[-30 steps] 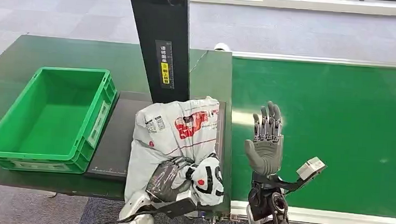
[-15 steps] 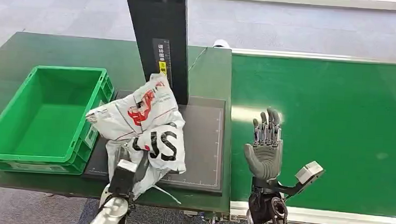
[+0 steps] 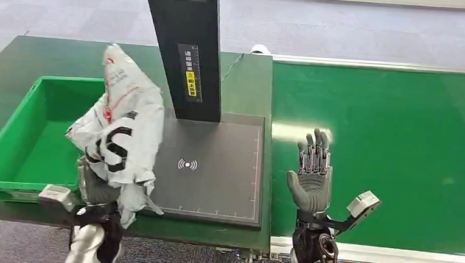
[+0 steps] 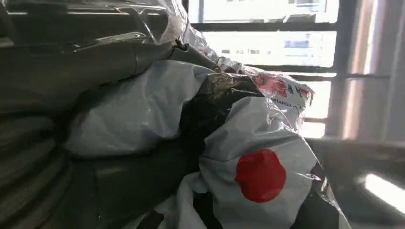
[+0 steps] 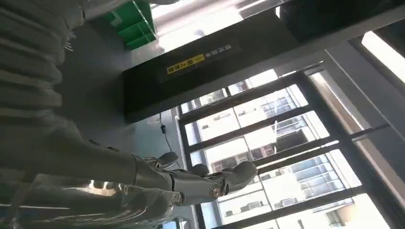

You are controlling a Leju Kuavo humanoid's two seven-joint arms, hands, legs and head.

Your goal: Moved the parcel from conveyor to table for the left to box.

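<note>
The parcel (image 3: 120, 134), a crumpled white plastic mailing bag with red and black print, is gripped from below by the left hand (image 3: 95, 187) and is held raised above the near right edge of the green crate (image 3: 9, 148). Part of the bag overhangs the black scanning pad (image 3: 215, 167) beside the crate. In the left wrist view the bag (image 4: 248, 157) is seen pressed close against the hand, with wrinkled film folded over it.

The right hand (image 3: 310, 173) is held upright over the edge of the green conveyor (image 3: 387, 147), palm empty and fingers spread apart.

The step in hand is judged to be the boxing stage: the parcel is off the conveyor and is carried toward the crate. The bag is not yet fully above the crate's opening. For the next move, further travel leftward is required until the whole bag is over the interior, followed by lowering and release. Snagging of the loose film on the crate rim should be guarded against.
</note>
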